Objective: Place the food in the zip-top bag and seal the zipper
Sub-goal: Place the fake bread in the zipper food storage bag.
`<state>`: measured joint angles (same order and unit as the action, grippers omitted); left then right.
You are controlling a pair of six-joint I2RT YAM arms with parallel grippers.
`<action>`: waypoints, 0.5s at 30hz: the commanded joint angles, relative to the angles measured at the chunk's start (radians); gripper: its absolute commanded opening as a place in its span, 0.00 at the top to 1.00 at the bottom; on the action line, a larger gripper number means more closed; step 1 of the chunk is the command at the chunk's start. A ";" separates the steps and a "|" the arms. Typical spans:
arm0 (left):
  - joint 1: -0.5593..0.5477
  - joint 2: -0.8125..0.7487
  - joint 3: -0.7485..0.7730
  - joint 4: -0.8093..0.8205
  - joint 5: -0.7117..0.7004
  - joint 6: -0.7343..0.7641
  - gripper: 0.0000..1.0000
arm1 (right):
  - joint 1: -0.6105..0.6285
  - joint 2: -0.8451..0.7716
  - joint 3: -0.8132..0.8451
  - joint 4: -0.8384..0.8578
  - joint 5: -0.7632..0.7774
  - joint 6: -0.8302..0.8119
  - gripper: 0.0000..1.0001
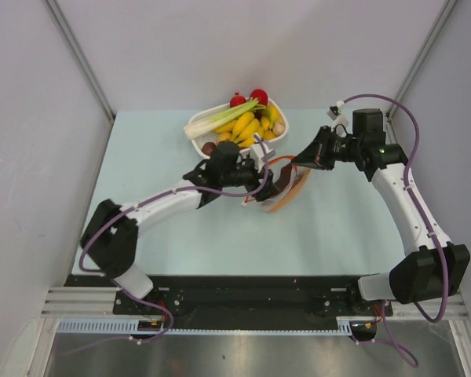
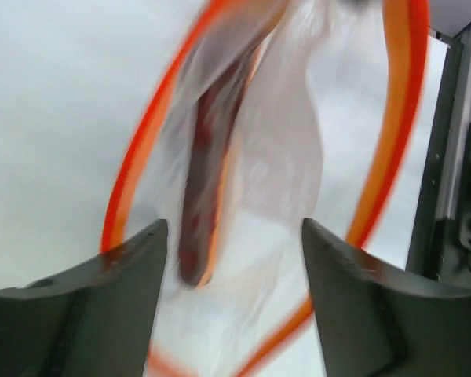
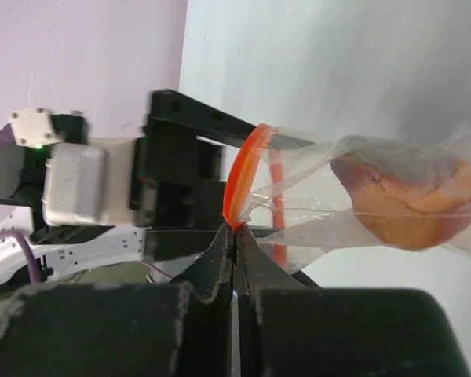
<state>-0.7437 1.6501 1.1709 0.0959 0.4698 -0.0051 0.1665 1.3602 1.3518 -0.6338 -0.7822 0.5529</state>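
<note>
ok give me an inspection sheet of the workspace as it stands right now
surface: pale table, no spills seen
job's things: zip-top bag mid-table, mouth open; long dark sausage in an orange-brown bun inside; zipper unsealed; bananas and red pieces in the basket
clutter: leek in the basket
grippers: left gripper open at the bag's mouth; right gripper shut on the zipper edge
cables: purple cables loop along both arms, no snag seen
surroundings: plain white walls; nothing else seen
</note>
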 commanded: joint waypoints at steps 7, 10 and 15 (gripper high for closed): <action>0.145 -0.501 -0.178 -0.341 0.128 0.212 0.09 | -0.018 -0.007 -0.019 0.063 -0.018 0.048 1.00; 0.164 -0.519 -0.293 -0.357 0.127 0.250 0.07 | -0.018 -0.004 -0.020 0.065 -0.023 0.050 1.00; 0.162 -0.495 -0.437 -0.242 0.154 0.284 0.01 | -0.013 -0.007 -0.020 0.051 -0.009 0.038 1.00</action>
<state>-0.5911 1.0992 0.8444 -0.1612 0.5812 0.2123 0.1467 1.3632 1.3277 -0.6144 -0.7757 0.5838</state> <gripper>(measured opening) 0.988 0.010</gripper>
